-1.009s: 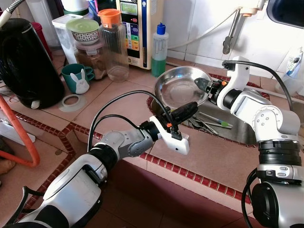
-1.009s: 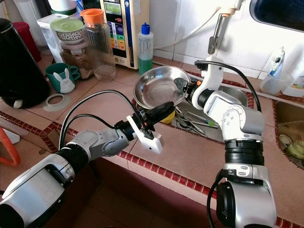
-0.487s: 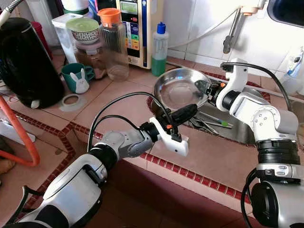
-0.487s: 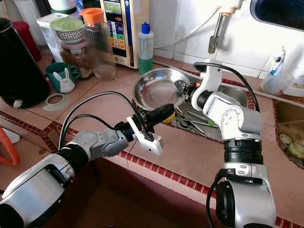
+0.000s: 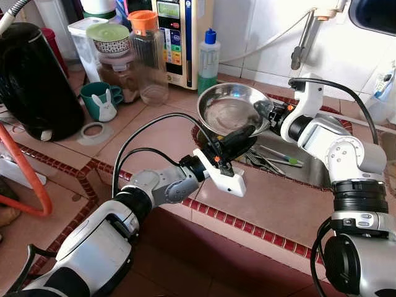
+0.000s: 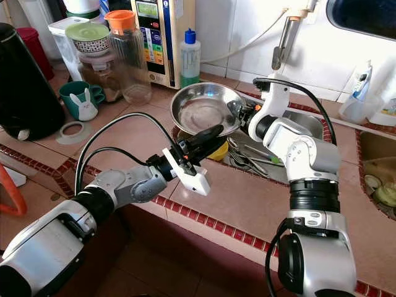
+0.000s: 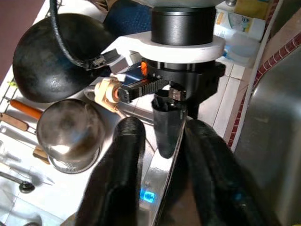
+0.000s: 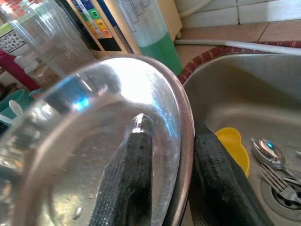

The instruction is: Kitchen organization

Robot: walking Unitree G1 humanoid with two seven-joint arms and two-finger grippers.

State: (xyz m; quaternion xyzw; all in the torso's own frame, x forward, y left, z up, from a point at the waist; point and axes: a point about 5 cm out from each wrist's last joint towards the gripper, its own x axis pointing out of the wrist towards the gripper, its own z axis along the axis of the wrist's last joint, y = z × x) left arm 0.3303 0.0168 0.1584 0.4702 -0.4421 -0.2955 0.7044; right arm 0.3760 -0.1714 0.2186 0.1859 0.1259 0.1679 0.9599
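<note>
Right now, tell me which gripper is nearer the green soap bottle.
Right. The right gripper clamps the steel bowl just beside the soap bottle; the left gripper hovers farther off, over the sink's front edge.

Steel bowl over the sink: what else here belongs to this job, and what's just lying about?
In the job:
steel bowl, rim pinched by right end effector
left end effector, near the rim
sink

Lying about:
cutlery
soap bottle
bunny mug
plastic jug
black kettle

Silver arms [image 5: 154,185], black cables [image 5: 139,133], black-fingered hands.
</note>
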